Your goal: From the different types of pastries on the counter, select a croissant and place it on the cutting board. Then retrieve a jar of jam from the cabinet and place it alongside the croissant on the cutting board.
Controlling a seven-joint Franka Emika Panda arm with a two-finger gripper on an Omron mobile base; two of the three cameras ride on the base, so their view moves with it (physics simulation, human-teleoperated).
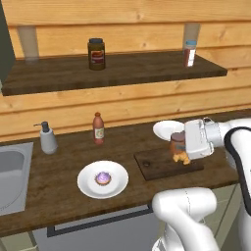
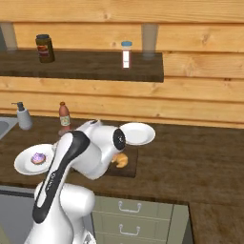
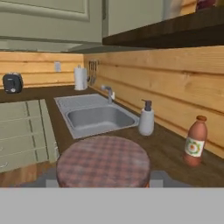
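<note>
Countertop of dark planks runs past our sink beneath pine walls, while our gripper clasps the jam jar over the cutting board

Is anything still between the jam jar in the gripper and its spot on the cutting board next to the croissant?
Nothing visible is. The gripper holds the jar of jam right over the cutting board, beside the croissant. The board's near-left part lies bare; the white plate sits behind it, off the path.
</note>
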